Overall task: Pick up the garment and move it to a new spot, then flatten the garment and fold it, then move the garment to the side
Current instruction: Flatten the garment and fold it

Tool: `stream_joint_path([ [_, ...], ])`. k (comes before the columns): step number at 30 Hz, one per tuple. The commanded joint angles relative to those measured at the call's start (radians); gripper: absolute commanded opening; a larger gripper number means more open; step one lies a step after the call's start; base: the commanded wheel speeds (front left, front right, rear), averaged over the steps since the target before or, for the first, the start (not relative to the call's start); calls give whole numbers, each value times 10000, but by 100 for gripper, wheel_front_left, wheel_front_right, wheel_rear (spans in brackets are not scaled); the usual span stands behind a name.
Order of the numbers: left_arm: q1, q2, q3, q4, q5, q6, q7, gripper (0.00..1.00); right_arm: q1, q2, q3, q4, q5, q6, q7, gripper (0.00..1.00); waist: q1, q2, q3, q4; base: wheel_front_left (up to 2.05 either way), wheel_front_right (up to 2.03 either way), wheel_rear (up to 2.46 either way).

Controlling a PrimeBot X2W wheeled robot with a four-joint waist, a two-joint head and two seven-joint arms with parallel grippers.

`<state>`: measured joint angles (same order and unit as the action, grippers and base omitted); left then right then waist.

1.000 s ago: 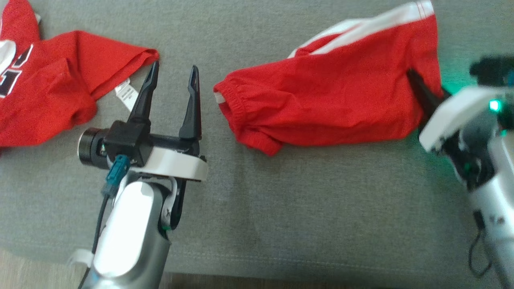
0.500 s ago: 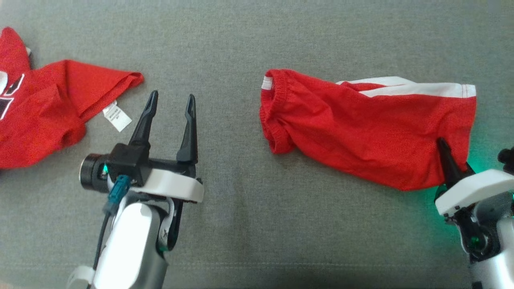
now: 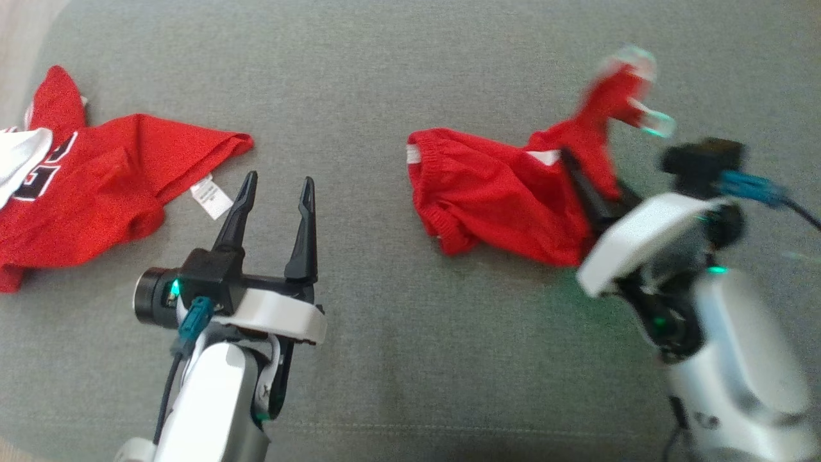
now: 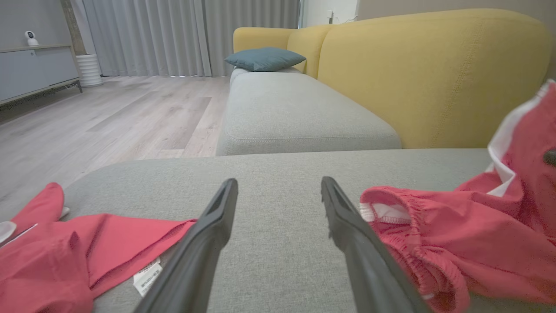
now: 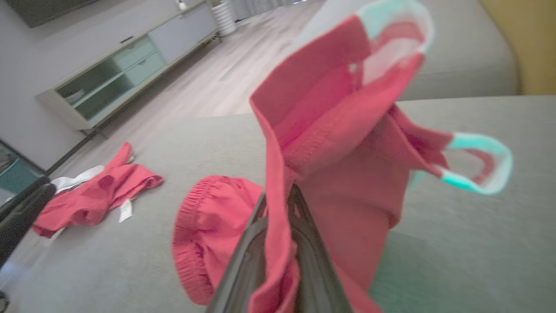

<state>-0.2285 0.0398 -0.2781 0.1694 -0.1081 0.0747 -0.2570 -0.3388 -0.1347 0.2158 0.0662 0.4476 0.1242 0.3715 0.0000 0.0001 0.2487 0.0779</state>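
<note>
The garment is a pair of red shorts (image 3: 494, 192) with white stripes, lying on the grey sofa seat (image 3: 410, 359). My right gripper (image 3: 571, 160) is shut on the leg end and holds it up, blurred, while the elastic waistband (image 3: 423, 167) rests on the seat. In the right wrist view the red cloth (image 5: 330, 130) is pinched in the gripper (image 5: 278, 204) and stands up over its fingers. My left gripper (image 3: 279, 179) is open and holds nothing, a little left of the waistband (image 4: 391, 208); the same gripper (image 4: 279, 184) hovers over bare seat.
A red jersey (image 3: 96, 186) with a white tag (image 3: 210, 197) lies at the seat's left end. The yellow backrest (image 4: 434, 74) rises behind the seat, with a blue pillow (image 4: 264, 58) on a further cushion. Wood floor and a low cabinet (image 5: 130, 65) lie beyond.
My right gripper has swung left and up with the leg end, folding the shorts back toward the waistband and bunching them. The head view has shifted. My left gripper stays open.
</note>
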Motion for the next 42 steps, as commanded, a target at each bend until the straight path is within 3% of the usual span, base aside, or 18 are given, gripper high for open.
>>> stream_joint_path([
  [1,-127,121,302,-267,-44,16,-47,100,-408,188,465,-232,41,65,79,0,0,-1,-57,85,0,0,0],
  [7,-101,113,189,-284,-138,51,-47,100,-1283,650,1752,1120,399,65,-93,0,0,-1,-41,436,0,0,0],
  [15,-147,108,42,-241,-242,121,-47,100,-2010,836,2693,2993,1004,65,-1271,0,0,-1,104,716,0,0,0],
  [16,-157,107,28,-237,-255,134,-47,100,-2099,838,2895,3117,1129,65,-1445,36,0,-1,119,724,0,0,0],
  [17,-167,107,12,-232,-269,145,-47,100,-2179,839,3094,3249,1233,65,-1603,80,0,-1,131,731,0,0,0],
  [18,-179,107,-2,-226,-279,152,-47,100,-2254,840,3241,3358,1329,65,-1806,100,0,-1,145,731,0,0,0],
  [24,-226,106,-48,-233,-278,200,-47,100,-2618,843,3694,3657,1396,65,-3254,100,0,-1,182,603,0,0,0],
  [30,-244,106,-15,-242,-220,220,-47,100,-2618,793,3346,3368,919,65,-4417,100,0,-1,183,395,0,0,0],
  [36,-177,171,223,-288,-109,260,-47,100,-1638,-104,1594,2334,-226,65,-5497,100,0,-1,1,44,0,0,0],
  [42,39,410,627,-332,-102,312,-47,100,273,-499,-691,1027,-1124,65,-5335,100,0,-1,-310,-351,0,0,0],
])
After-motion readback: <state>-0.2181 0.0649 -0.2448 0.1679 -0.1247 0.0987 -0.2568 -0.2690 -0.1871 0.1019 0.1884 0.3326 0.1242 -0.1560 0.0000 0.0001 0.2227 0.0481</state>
